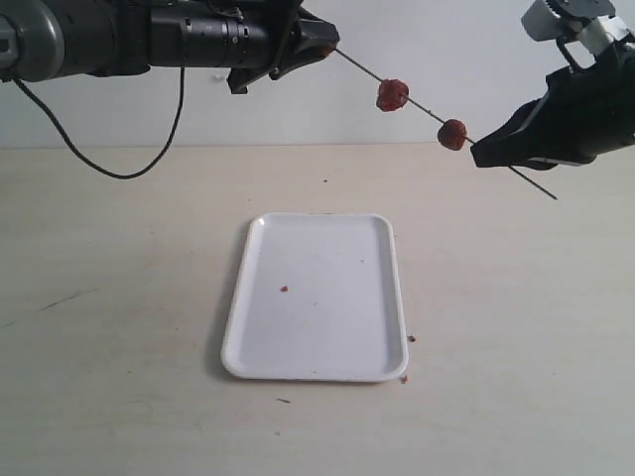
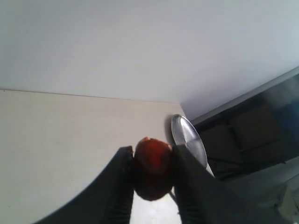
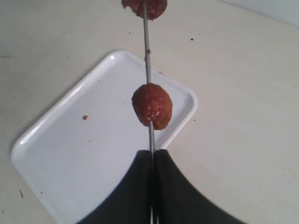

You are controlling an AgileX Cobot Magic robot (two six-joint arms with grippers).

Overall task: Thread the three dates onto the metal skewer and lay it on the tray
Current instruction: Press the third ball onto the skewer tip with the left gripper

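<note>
The metal skewer [image 1: 422,108], a thin grey rod, hung slanted in the air, clamped near its lower end in the right gripper [image 1: 474,156]. Two wrinkled reddish-brown dates were threaded on it, well apart: the upper date [image 1: 392,95] and the lower date [image 1: 452,134]. The third date [image 2: 153,168] sat squeezed in the left gripper [image 1: 329,46] at the skewer's upper end. The white tray [image 1: 317,327] lay flat on the desk below.

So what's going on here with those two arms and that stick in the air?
Two robot arms are threading dates onto a skewer. The right fingers are clamped on a thin metal skewer, held slanting in the air above a white tray. One date and a second date are already on it. The left fingers grip the third date at the skewer's far tip; whether it is pierced cannot be seen. The skewer is not yet laid on the tray.
</note>
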